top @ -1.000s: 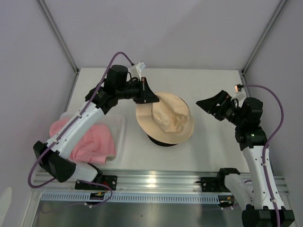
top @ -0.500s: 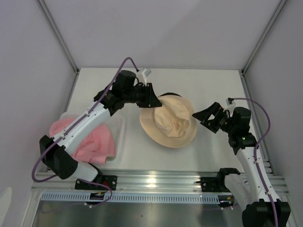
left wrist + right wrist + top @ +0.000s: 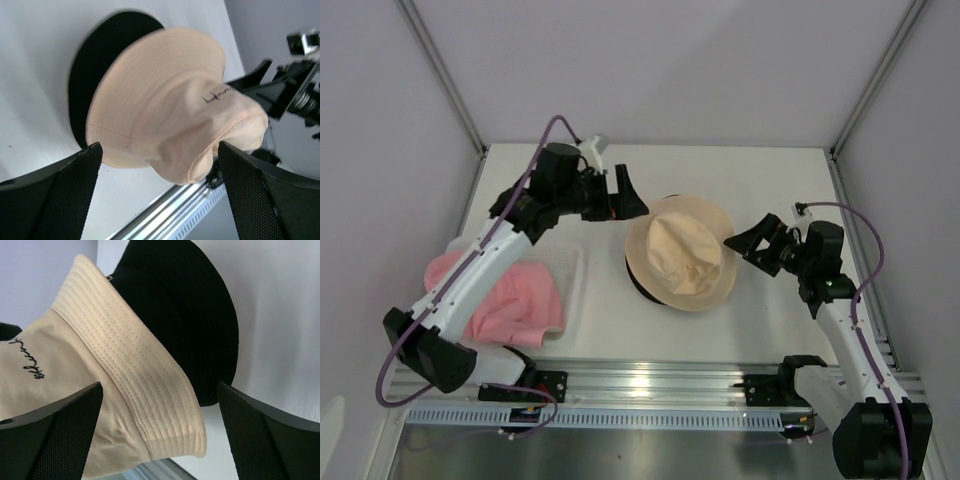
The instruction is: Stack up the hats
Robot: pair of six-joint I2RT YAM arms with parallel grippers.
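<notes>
The beige hat (image 3: 682,262) is sitting over the black hat (image 3: 637,287) at the middle of the bench (image 3: 760,170). The left hand (image 3: 630,193) and right hand (image 3: 742,238) are hanging wide open and empty on either side. The pink hats (image 3: 510,300) are lying in the basket (image 3: 572,262) leftward, nearer the left arm (image 3: 490,250).

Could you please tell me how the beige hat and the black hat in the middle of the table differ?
The beige hat lies on top. The black hat sits under it on the table, mostly covered, with only a crescent of brim showing. The beige hat's crown is crumpled and bears dark script lettering, while no marking is visible on the black hat. Both are soft, brimmed bucket hats, stacked together.
</notes>
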